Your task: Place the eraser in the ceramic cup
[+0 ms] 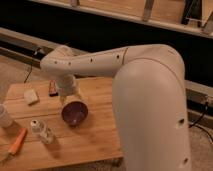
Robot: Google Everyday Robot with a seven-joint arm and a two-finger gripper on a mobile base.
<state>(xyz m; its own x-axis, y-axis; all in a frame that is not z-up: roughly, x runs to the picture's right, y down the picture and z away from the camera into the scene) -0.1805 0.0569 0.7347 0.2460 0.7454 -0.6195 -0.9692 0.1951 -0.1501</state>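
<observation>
The eraser (31, 96) is a small white block lying on the wooden table (100, 135) near its far left corner. The ceramic cup (4, 116) is plain white and stands at the table's left edge, partly cut off by the frame. My gripper (69, 97) hangs from the white arm (90, 62) just above the far rim of the dark purple bowl (75, 112). It is to the right of the eraser and well away from the cup. Nothing can be seen in it.
A small dark flat object (53, 88) lies behind the gripper. A small clear bottle (42, 131) stands front left, with an orange object (17, 141) next to it. My white body (150, 115) covers the table's right side.
</observation>
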